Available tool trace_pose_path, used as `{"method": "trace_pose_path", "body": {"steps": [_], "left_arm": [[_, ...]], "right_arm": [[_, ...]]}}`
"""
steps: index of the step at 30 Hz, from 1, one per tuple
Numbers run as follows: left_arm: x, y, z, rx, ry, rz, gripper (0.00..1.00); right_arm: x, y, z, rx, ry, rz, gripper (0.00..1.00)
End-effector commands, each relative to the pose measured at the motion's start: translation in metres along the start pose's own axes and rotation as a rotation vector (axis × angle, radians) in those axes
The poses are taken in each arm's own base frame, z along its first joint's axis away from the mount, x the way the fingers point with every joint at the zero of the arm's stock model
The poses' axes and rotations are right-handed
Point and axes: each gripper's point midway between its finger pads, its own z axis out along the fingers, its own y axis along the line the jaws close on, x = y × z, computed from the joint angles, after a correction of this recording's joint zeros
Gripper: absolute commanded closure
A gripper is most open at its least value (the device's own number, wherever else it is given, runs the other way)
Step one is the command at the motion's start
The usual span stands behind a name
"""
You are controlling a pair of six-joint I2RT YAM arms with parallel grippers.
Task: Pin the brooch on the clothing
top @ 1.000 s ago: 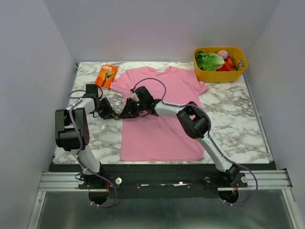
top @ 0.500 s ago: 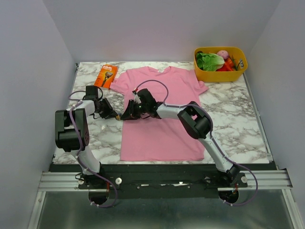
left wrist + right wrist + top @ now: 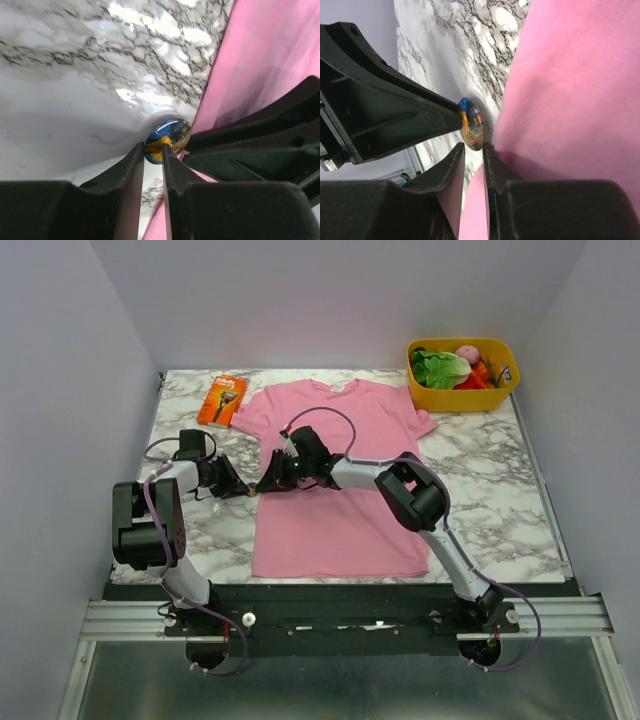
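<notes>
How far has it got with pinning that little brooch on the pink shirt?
About midway. Done: the brooch is pinched in the left gripper, right at the edge of the T-shirt. In hand: the right gripper is still part open at that edge beside it. Left: fastening; the brooch is not yet on the fabric.

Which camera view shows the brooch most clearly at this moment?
The left wrist view: the brooch faces the camera, blue and orange, at the tips of the left hand. The right wrist view shows it obliquely, beside the T-shirt. The top view hardly shows it.
</notes>
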Motion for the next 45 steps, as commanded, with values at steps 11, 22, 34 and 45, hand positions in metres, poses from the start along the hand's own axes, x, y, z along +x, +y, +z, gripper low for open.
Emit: {"method": "trace_pose_path", "body": {"steps": [11,22,34,45], "left_arm": [[0.046,-0.054,-0.010,0.212,0.126,0.057,0.73],[0.036,-0.056,-0.018,0.183,0.087,0.082,0.72],[0.020,-0.068,-0.044,0.169,0.005,0.160,0.64],[0.016,-0.137,-0.113,0.164,-0.185,0.489,0.45]], "right_arm": [[0.004,0.040,-0.024,-0.061,-0.043,-0.092,0.72],[0.008,0.015,-0.025,0.069,-0.030,-0.094,0.93],[-0.012,0.014,-0.060,0.132,-0.081,-0.151,0.99],[-0.051,0.068,-0.144,0.128,-0.229,-0.256,0.99]]}}
